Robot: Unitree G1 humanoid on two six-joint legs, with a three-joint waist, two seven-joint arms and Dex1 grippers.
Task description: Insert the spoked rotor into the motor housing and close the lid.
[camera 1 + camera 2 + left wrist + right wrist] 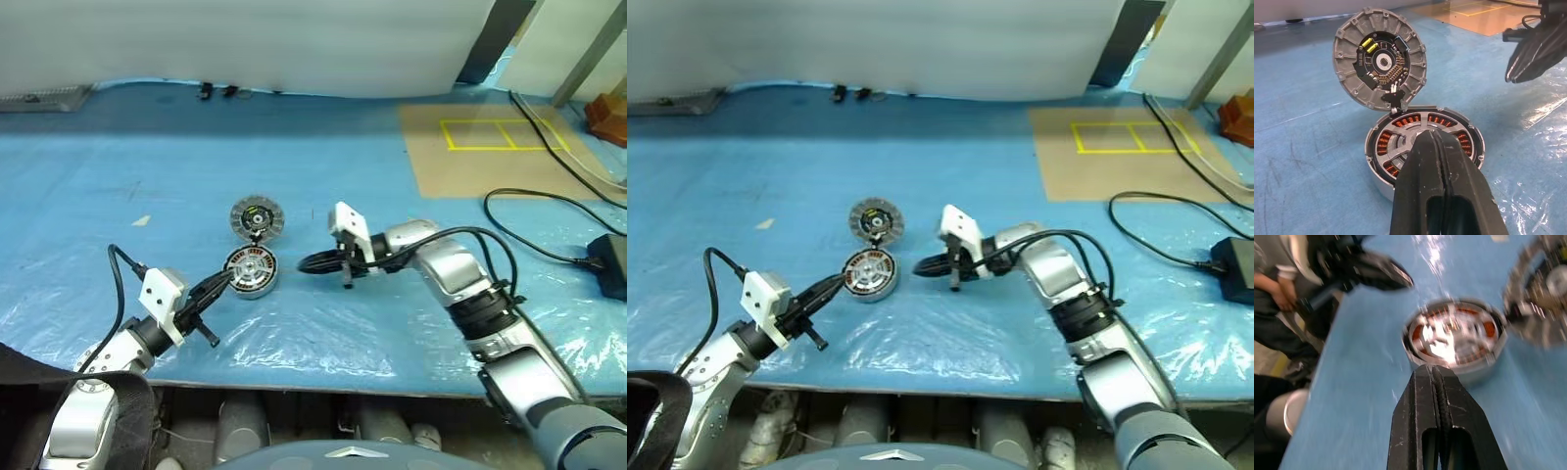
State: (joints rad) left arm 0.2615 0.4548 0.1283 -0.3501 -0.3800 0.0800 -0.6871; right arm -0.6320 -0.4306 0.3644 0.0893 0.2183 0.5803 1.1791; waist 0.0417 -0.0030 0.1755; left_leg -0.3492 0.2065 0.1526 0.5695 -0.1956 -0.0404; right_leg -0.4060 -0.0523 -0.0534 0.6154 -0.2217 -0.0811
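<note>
The round silver motor housing (1422, 147) with copper-brown windings sits on the blue table, and the shiny spoked rotor (1415, 142) lies inside it. The flat grey slotted lid (1379, 57) stands open, tilted up at the housing's far edge.

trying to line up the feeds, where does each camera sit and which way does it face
Left eye view and right eye view: on the head, looking forward and down over the blue table, both arms showing.
Left wrist view: along the left gripper, its fingers shut, at the motor housing and raised lid.
Right wrist view: along the shut right gripper at the same housing.
Shared: both wrist views show the housing and lid.
</note>
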